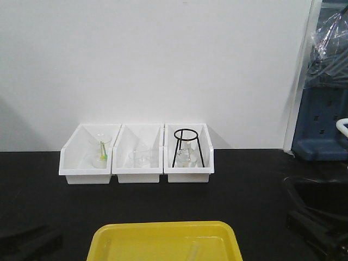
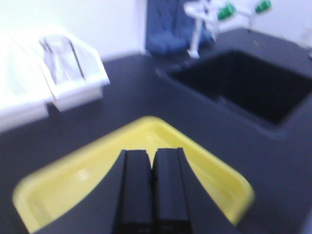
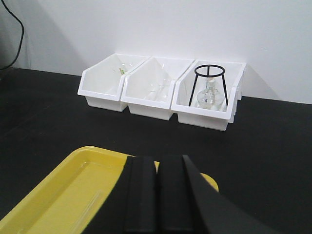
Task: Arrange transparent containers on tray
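Lower centre, front view: yellow tray (image 1: 163, 235), faint test tube (image 1: 193, 251) lying inside.
Handling: likely light, brittle, slippery; best pinched gently mid-length.
Left gripper (image 2: 151, 168): pressed together, empty.
Right gripper (image 3: 157, 170): pressed together, empty.

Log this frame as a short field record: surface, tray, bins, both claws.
surface: black table
tray: yellow tray at the near edge; a faint clear tube-like shape lies in it
bins: three white bins against the wall, glassware inside; right one holds a black wire stand
left claw: shut, left of tray
right claw: shut, right of tray
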